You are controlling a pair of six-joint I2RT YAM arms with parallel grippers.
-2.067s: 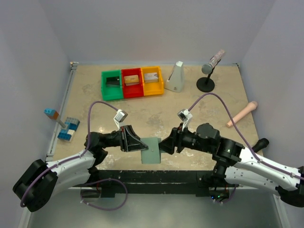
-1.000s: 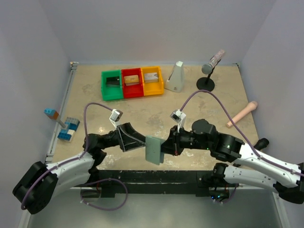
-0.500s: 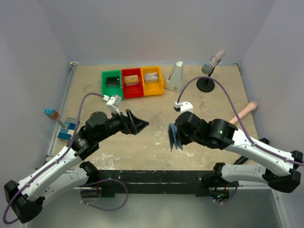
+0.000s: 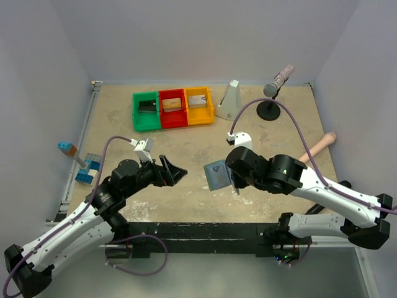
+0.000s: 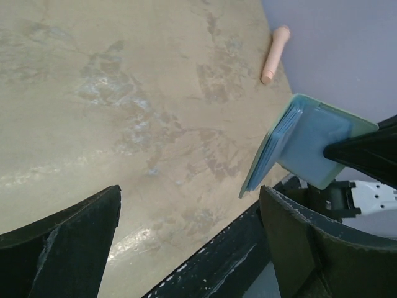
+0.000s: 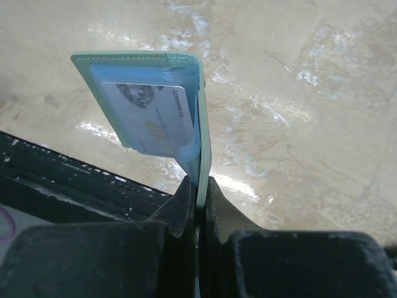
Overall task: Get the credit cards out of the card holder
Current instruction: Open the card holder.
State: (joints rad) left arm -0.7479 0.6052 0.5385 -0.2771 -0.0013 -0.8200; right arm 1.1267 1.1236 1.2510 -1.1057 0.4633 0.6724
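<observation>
While my right tool point(image 6: 197, 187) clenched the card holder point(image 4: 218, 176) aloft, its inside lay exposed.
My left tool point(image 5: 189, 217) gaped empty, facing the holder's pale card point(image 6: 149, 118).

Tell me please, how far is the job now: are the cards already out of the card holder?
Done: the card holder is lifted and opened. In hand: the right gripper pinches its edge; the left gripper is open and empty. Left: a pale card sits inside it, not yet pulled out. No second card shows.
</observation>
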